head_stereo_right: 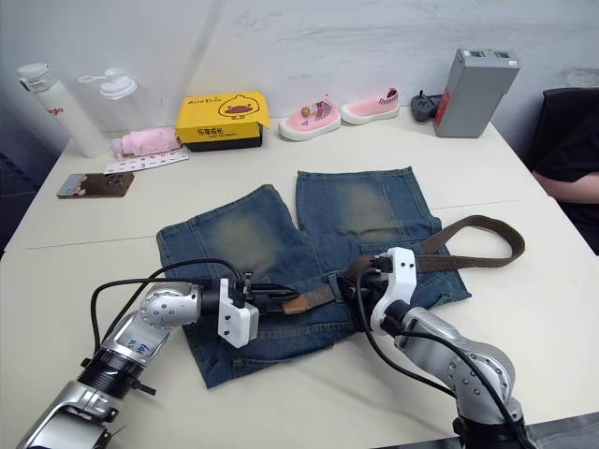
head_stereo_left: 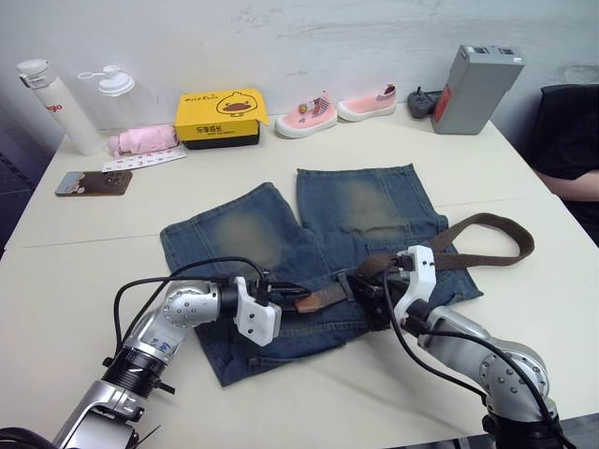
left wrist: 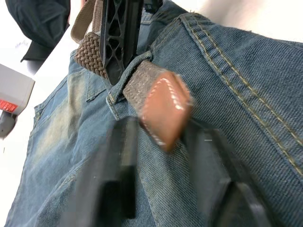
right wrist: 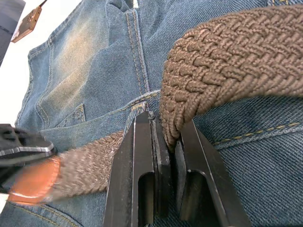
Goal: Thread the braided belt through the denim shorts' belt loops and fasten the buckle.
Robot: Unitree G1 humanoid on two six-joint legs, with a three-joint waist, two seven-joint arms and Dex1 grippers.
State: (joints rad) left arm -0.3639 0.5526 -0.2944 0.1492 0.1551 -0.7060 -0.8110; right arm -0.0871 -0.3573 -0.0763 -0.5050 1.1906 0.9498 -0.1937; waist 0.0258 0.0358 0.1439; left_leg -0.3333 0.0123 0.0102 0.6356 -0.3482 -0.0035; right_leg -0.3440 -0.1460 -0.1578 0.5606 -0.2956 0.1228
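So the only container-type stuff is at the far edge of the table (head_stereo_left: 84, 243): two white bottles (head_stereo_left: 58, 105) far left with their caps on, and a closed yellow box (head_stereo_left: 221, 117) with a duck on it, can't see what's in any of them.

The denim shorts (head_stereo_left: 309, 257) lie flat mid-table, waistband toward the near side. The braided belt (head_stereo_left: 482, 245) loops out over the table on the right, then runs left along the waistband. The right gripper (right wrist: 166, 142) has its fingers pressed together on a fold of the braid, right at the waistband. The leather tip pokes out just past one of the belt loops (left wrist: 113, 97), and the left gripper (left wrist: 158, 156) sits spread, one finger either side of that tip, not squeezing it
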